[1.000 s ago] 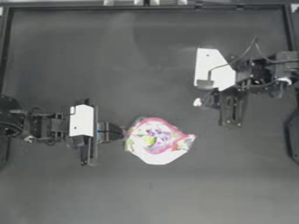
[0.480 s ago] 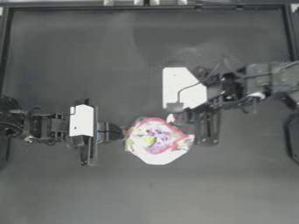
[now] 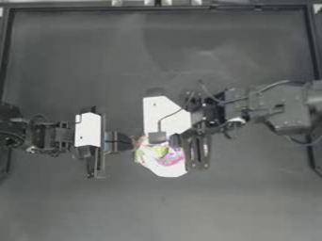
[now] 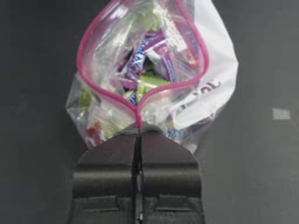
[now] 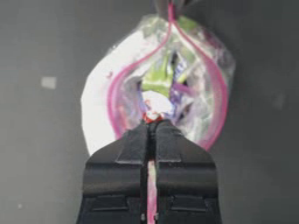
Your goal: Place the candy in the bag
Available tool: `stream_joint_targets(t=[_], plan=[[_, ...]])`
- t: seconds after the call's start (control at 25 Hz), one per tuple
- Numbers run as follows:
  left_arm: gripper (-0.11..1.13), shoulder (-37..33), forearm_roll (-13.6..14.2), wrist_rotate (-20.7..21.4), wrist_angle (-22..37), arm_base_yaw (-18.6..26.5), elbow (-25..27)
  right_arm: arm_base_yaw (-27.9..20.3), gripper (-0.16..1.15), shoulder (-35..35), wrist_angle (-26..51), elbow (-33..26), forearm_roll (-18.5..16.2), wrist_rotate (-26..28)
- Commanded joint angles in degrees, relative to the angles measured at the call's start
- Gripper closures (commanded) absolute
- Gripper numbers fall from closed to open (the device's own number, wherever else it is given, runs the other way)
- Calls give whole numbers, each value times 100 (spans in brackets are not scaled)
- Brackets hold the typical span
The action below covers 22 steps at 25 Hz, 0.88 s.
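The bag (image 3: 165, 164) lies near the table's middle, a clear pouch with a pink strip and colourful sweets inside. My left gripper (image 3: 129, 142) is shut on the strip at the bag's left end (image 4: 138, 124), and the mouth (image 4: 143, 52) gapes open. My right gripper (image 3: 171, 145) hangs over the bag's open mouth (image 5: 166, 83). It is shut (image 5: 153, 124) on the candy (image 5: 154, 109), a tiny whitish sweet with a red spot at the jaw tips. In the top view the candy is hidden under the right arm.
Dark table all round the bag, with a raised rim (image 3: 157, 6) along the far side. A small pale mark (image 4: 281, 114) sits on the table surface beside the bag, also visible as a pale mark (image 5: 48, 82) from the right wrist.
My right arm has swung from the upper right down and left until its gripper is over the bag. The left arm and the bag have stayed put.
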Motion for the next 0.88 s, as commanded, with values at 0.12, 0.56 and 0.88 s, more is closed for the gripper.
stream_joint_targets(t=[0.12,0.56,0.88], plan=[[99,-97,9,0,-35,0,-105,35,78,132,-158,-185,88,-18],[99,-105,0,0,-35,-9,-105,35,77,316,-413,-79,343,-88],[99,-105,0,0,-44,-26,-105,35,61,387,-422,-62,352,-88]])
